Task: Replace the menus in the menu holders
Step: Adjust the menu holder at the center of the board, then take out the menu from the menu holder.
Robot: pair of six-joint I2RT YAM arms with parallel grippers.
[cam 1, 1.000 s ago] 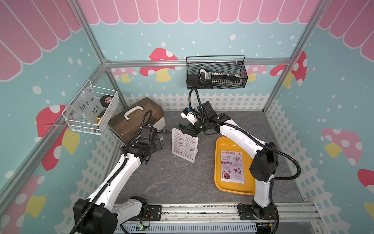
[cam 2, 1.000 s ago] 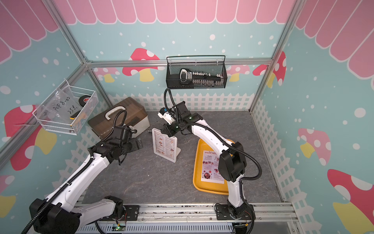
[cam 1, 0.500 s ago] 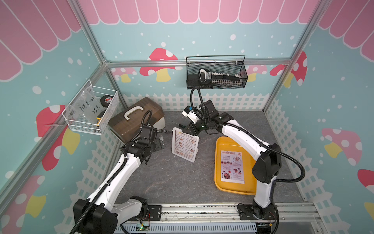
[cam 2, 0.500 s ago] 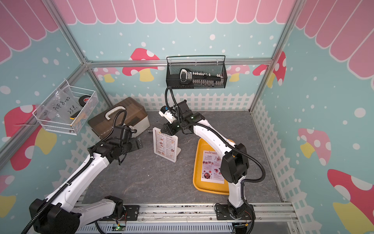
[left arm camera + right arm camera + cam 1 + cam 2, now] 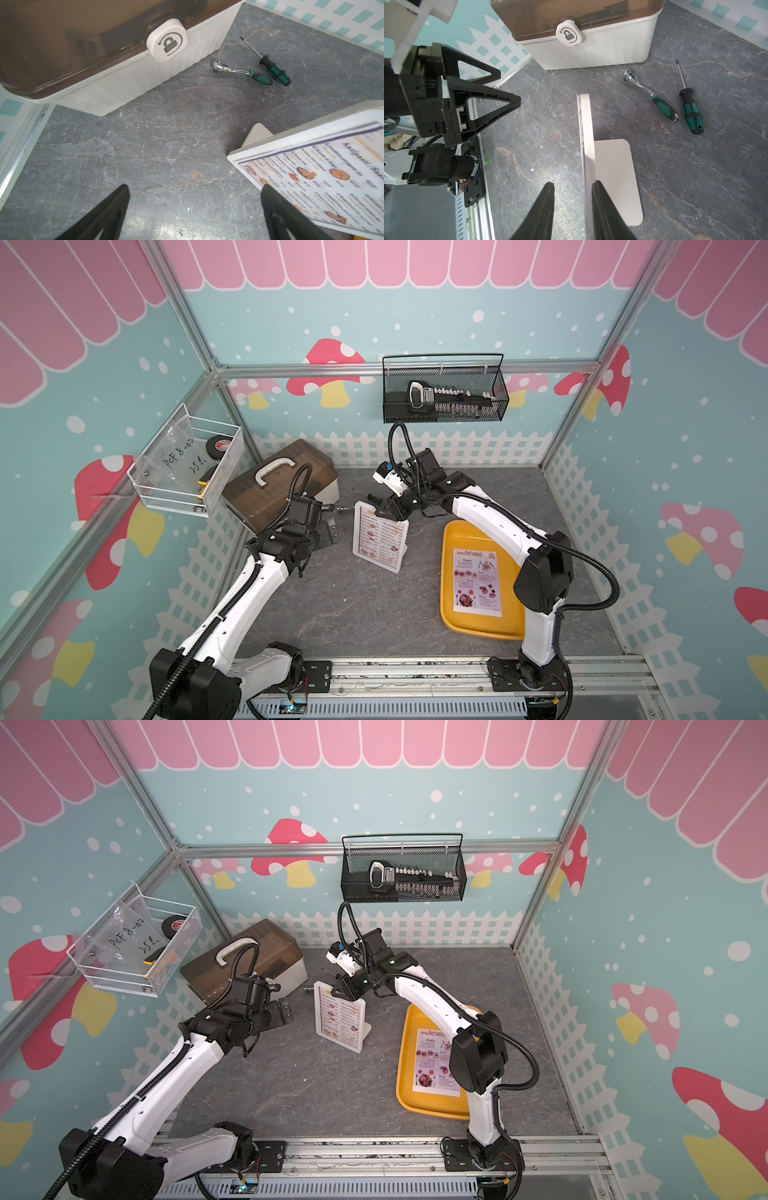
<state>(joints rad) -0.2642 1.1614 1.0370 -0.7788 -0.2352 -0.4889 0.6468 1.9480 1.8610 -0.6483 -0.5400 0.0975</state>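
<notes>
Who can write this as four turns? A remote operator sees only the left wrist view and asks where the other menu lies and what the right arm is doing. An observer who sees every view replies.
Operator: Where is the other menu?
Observer: The SPECIAL MENU sheet lies flat in the yellow tray.
Operator: And the right arm?
Observer: The right arm reaches over from behind, its jaws open with the top edge of the menu holder between them.

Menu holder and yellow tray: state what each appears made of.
Menu holder: likely plastic, with a matte white frame and flat foot and a glossy clear front, judging by the sheen over the menu. Yellow tray: probably moulded plastic; it is smooth and uniformly coloured, with a rounded raised rim.
</notes>
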